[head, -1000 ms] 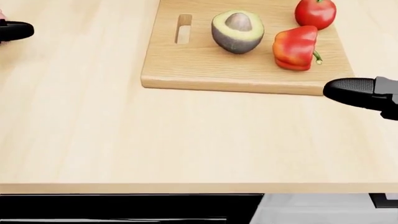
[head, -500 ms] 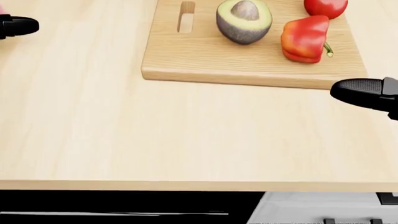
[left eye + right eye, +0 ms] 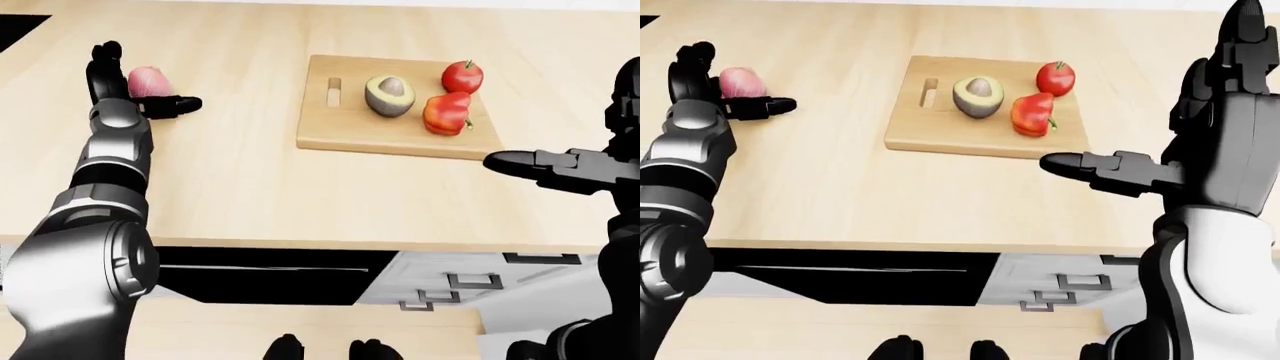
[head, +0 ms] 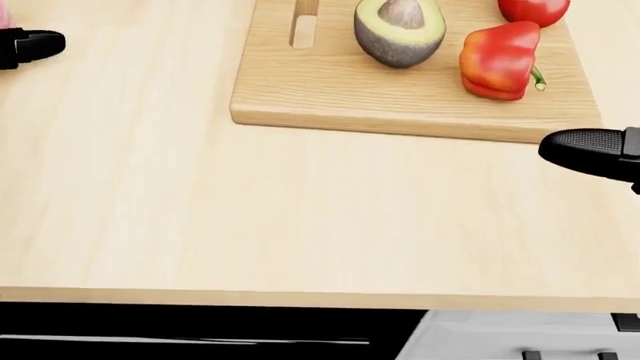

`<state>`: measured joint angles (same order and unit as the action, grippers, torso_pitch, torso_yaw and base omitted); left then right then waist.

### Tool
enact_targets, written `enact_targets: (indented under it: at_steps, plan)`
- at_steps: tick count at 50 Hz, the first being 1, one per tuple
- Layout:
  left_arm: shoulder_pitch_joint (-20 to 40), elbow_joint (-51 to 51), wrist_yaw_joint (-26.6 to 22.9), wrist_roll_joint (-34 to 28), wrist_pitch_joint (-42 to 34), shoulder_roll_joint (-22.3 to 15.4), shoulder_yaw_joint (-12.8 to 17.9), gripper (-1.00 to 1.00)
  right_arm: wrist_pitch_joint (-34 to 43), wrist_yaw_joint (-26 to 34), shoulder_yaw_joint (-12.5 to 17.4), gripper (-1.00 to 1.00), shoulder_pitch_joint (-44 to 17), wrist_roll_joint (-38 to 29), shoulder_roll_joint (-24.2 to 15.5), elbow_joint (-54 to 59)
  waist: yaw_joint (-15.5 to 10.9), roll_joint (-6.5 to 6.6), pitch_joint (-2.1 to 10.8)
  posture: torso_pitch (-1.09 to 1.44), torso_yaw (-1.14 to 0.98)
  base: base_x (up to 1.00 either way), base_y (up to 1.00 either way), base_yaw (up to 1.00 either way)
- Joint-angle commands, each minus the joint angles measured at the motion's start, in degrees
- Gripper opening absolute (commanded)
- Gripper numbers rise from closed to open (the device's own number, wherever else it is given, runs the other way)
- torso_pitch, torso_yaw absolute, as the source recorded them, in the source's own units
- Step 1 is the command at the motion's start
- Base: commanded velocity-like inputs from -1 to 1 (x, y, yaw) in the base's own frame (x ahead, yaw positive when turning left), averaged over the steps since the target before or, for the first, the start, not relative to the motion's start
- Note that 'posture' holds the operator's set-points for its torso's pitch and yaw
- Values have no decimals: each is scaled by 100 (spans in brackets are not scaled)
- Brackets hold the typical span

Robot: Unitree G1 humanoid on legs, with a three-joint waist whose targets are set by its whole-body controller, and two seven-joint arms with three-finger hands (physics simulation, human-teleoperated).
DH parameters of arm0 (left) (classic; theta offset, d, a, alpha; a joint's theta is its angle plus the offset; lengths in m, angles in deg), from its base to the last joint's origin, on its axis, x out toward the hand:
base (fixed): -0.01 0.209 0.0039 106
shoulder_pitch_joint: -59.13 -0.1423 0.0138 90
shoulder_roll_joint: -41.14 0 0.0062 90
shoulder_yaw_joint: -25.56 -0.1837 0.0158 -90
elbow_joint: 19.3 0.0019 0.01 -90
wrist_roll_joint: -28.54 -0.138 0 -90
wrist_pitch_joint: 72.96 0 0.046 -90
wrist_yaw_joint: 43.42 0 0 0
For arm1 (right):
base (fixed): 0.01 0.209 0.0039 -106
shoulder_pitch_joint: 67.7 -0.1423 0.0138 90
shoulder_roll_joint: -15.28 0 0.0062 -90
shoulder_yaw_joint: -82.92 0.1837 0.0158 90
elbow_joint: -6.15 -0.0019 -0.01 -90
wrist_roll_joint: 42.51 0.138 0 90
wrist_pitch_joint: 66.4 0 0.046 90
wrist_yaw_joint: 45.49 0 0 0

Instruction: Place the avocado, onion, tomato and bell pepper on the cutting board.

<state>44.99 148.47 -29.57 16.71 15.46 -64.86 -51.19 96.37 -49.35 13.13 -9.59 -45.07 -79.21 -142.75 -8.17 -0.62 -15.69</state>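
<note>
Three items already sit on the pale wooden cutting board [image 3: 400, 133]; the pink round onion [image 3: 147, 81] lies on the table, my left hand [image 3: 125, 86] unclenched about it. Right hand [image 3: 1140, 171] released. Next: clench, carry.

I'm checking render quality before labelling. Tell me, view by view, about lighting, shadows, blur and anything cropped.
Left-eye view: even, flat light, sharp throughout; only faint soft shadows under the avocado and bell pepper.
Head view: sharp, no glare; the tomato and cutting board are cropped at the top edge.
Right-eye view: sharp; the right hand looms large and dark.
</note>
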Motion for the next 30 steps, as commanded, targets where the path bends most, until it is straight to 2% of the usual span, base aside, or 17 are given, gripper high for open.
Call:
enact_targets:
  at_steps: [1, 11, 12, 14, 16, 20, 21, 24, 27, 30]
  plan:
    - [209, -204, 26, -43, 110, -74, -1, 58, -164, -45, 52, 100, -119, 0, -82, -110, 2, 13, 216, 43, 15, 0, 0, 0]
    - [205, -200, 30, -152, 94, -53, -35, 23, -208, -158, 98, 100, -49, 161, -130, -110, -9, 21, 226, 43, 15, 0, 0, 0]
    - [199, -199, 30, -168, 102, -39, -41, 11, -197, -164, 116, 100, -58, 188, -144, -110, -9, 23, 228, 43, 15, 0, 0, 0]
    - [186, -196, 21, -204, 109, -25, -55, 7, -188, -186, 138, 100, -59, 239, -177, -110, -11, 25, 231, 43, 15, 0, 0, 0]
    - [177, -193, 29, -257, 110, -10, -79, -11, -173, -206, 186, 100, -62, 310, -220, -110, -13, 28, 236, 43, 15, 0, 0, 0]
    - [180, -192, 11, -336, 121, 16, -102, -24, -95, -282, 300, 100, -109, 510, -345, -110, -14, 30, 245, 43, 15, 0, 0, 0]
    - [180, -191, 14, -360, 124, 21, -111, -38, -70, -321, 305, 100, -132, 565, -371, -110, -14, 30, 247, 43, 15, 0, 0, 0]
    - [174, -193, -7, -389, 126, 23, -103, -40, -57, -443, 327, 100, -131, 728, -426, -110, -8, 30, 254, 43, 15, 0, 0, 0]
    - [180, -196, -23, -432, 117, 24, -116, -61, -61, -573, 375, 100, -114, 925, -489, -110, -1, 27, 261, 43, 15, 0, 0, 0]
    - [191, -195, -43, -482, 117, 24, -135, -66, -90, -739, 434, 100, -57, 1156, -552, -110, 2, 22, 266, 43, 15, 0, 0, 0]
